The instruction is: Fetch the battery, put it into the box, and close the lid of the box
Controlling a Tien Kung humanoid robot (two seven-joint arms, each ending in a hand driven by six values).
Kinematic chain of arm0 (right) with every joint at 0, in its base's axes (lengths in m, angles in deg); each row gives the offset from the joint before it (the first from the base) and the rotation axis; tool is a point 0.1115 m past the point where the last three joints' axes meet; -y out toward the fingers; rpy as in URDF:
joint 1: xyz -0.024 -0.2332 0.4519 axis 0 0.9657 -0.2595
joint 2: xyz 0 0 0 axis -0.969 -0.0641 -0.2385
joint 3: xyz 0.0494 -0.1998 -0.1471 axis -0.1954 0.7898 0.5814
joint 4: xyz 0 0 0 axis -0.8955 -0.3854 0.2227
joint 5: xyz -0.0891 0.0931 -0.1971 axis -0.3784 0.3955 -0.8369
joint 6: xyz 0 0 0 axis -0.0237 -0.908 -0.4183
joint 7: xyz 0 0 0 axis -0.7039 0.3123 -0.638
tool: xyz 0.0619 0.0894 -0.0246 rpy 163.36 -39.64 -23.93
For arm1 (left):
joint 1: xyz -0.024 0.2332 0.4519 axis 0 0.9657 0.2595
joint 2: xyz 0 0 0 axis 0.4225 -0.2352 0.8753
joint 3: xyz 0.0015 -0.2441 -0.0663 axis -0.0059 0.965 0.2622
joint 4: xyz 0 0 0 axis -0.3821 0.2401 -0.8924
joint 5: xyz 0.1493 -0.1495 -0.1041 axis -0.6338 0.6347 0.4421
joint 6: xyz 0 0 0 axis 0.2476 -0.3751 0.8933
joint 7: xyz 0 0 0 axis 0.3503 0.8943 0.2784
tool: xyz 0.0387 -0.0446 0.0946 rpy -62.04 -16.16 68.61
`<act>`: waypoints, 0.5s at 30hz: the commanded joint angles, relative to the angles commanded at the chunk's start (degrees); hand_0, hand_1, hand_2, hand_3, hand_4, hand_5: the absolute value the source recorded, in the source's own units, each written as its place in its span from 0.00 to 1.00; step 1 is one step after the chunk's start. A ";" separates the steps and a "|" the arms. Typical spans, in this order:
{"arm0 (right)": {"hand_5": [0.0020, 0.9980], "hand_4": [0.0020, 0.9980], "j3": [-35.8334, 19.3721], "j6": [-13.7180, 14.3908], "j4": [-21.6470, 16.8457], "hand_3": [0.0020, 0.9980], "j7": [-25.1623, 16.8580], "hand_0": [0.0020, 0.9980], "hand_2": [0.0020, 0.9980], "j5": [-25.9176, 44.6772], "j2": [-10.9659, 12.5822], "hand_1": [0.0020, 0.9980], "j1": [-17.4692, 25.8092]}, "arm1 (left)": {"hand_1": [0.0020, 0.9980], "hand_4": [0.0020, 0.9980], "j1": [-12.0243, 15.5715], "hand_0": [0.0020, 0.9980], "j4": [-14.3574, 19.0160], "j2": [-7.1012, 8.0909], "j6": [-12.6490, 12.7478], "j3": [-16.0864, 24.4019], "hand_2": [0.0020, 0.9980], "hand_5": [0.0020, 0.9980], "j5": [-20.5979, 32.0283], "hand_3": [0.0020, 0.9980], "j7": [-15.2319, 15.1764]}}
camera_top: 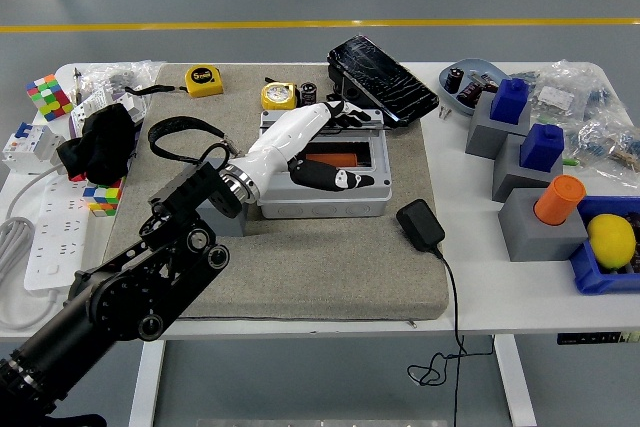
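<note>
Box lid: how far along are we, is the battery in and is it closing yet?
Done: an orange item, likely the battery, lies inside the grey box. In hand: the left hand rests across the box, fingers spread over its clear lid, which still stands mostly upright; it is not closed yet. Left: press the lid shut and withdraw. The right hand is not in view.
</note>
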 joint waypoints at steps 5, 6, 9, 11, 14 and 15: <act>0.52 0.97 -0.02 0.00 0.00 0.56 0.01 0.64 0.67 -0.08 -0.03 0.64 -0.04 | 0.71 1.00 0.17 0.57 0.12 0.10 -0.09 -0.69 0.72 0.35 0.43 0.76 0.11; 0.52 0.97 -0.01 0.00 0.00 0.56 0.01 0.64 0.67 -0.12 -0.02 0.64 -0.05 | 0.71 1.00 0.24 0.57 0.20 0.15 -0.10 -0.78 0.72 0.35 0.50 0.76 0.11; 0.52 0.97 0.02 0.00 0.00 0.56 0.01 0.64 0.67 -0.11 -0.03 0.64 0.00 | 0.71 1.00 0.44 0.57 0.36 0.23 -0.11 -0.91 0.72 0.35 0.86 0.76 0.08; 0.52 0.97 -0.09 -0.01 0.00 0.56 0.06 0.64 0.67 -0.24 -0.06 0.64 0.02 | 0.70 1.00 0.57 0.56 0.14 0.25 -0.25 -1.05 0.72 0.35 1.05 0.76 0.19; 0.52 0.97 -0.03 0.00 0.00 0.56 0.04 0.64 0.67 -0.35 -0.06 0.64 0.02 | 0.70 1.00 0.86 0.56 0.21 0.44 -0.33 -1.36 0.72 0.35 1.32 0.76 0.24; 0.52 0.97 -0.08 -0.02 0.00 0.56 0.07 0.64 0.67 -0.38 -0.06 0.64 0.04 | 0.70 1.00 0.94 0.56 0.24 0.48 -0.42 -1.48 0.72 0.35 1.54 0.76 0.28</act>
